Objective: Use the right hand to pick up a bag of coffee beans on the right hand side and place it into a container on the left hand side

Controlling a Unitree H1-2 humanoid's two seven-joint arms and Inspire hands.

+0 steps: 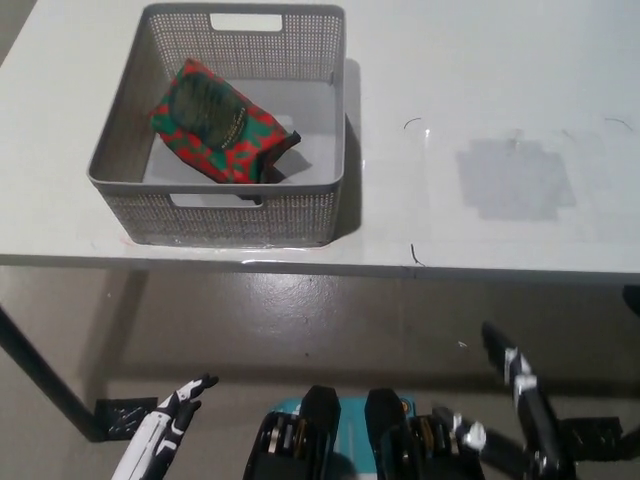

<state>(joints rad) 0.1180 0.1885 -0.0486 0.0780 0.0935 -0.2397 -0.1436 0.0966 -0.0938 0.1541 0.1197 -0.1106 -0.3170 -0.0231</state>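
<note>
1. White tabletop (500, 80) carries the grey perforated plastic basket (225, 215) on its left side.
2. Red-and-green foil coffee bag (220, 125) lies tilted inside the basket; placing looks done, so nothing calls for another move.
3. Black right hand (515, 405) hangs below the table edge, fingers spread, empty.
4. White left hand (165, 425) rests low, fingers apart, empty.

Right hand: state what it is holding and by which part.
Nothing. The black right hand hangs open below the table edge, and the white left hand rests low at the left, also open. The coffee bag lies in the grey basket.
</note>
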